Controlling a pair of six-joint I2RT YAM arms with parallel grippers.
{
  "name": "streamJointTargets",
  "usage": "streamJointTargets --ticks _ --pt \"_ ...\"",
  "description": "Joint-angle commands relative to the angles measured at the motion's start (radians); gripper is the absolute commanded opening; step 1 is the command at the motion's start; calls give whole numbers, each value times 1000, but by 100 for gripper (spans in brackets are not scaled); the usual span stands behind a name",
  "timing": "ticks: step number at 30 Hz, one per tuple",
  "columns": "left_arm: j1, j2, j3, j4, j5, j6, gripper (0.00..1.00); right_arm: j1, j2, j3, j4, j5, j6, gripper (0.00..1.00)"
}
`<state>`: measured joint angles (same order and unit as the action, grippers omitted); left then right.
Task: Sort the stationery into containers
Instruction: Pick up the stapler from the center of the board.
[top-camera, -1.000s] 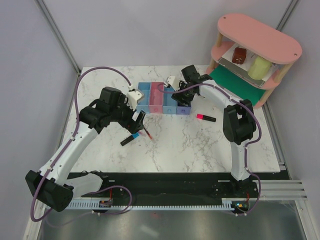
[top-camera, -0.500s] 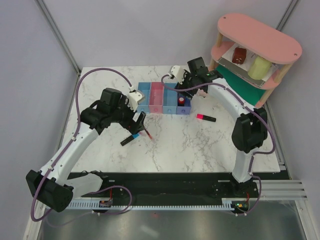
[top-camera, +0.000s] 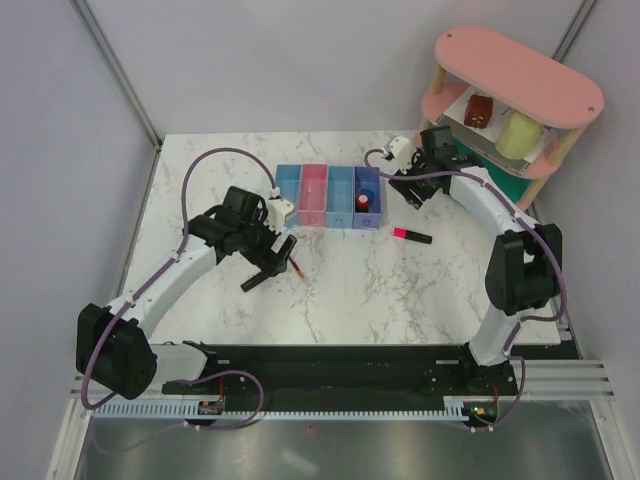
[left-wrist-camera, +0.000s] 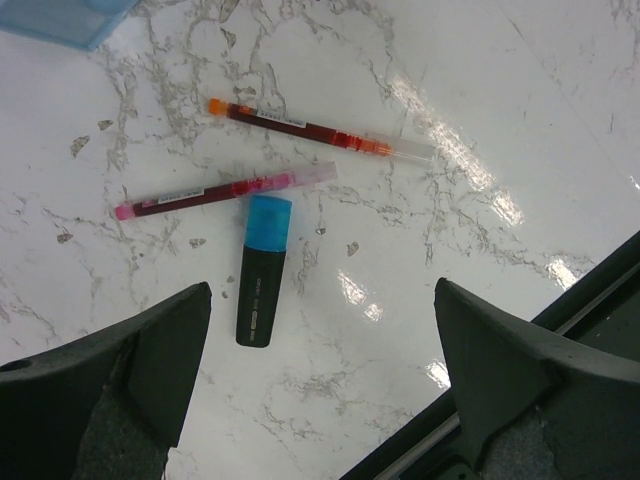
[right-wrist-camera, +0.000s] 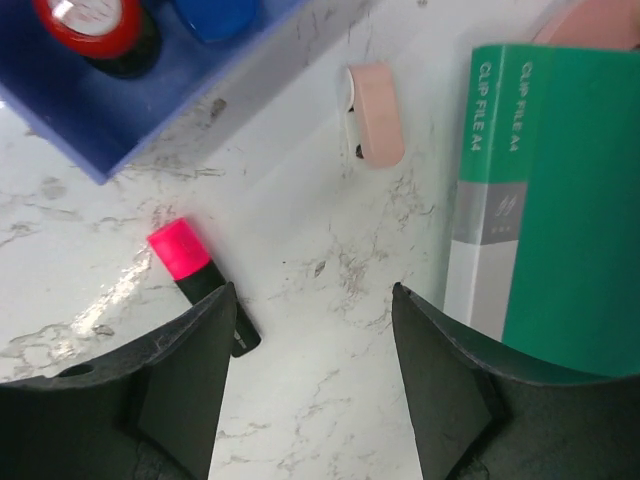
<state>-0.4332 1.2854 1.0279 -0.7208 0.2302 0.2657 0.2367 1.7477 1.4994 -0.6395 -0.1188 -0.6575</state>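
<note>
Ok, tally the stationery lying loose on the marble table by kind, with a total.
Thin red plastic pens: 2, the orange-tipped pen and the pink-tipped pen.
Black markers: 2, the blue-capped marker and the pink-capped marker.
Pale pink eraser-like block: 1.
Total: 5.

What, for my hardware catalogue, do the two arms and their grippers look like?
Both the left arm and right arm have white links with black joint housings, and a purple cable runs along each. A small white camera mount sits at each wrist. The left gripper and right gripper have broad, matte dark grey fingers.
</note>
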Motion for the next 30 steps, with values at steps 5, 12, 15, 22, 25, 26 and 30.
streamJointTargets --ticks 5,12,15,22,25,26,30 --pt "5 -20 -51 83 -8 14 100 -27 255 217 52 -27 41 72" --pt "5 -50 -78 81 -17 10 100 -39 441 376 57 1 29 73" --pt "4 -64 -88 81 -17 7 100 -54 489 432 57 -10 29 73" --pt "7 -61 -81 60 -31 18 100 -73 555 469 52 -31 6 72" --pt "7 -61 -72 41 -42 33 100 -80 567 455 49 -44 -7 71" --pt "8 -61 -69 40 -46 41 100 -82 567 452 50 -48 -7 70" --pt "10 -58 -55 31 -51 49 100 -86 562 427 49 -64 -22 64"
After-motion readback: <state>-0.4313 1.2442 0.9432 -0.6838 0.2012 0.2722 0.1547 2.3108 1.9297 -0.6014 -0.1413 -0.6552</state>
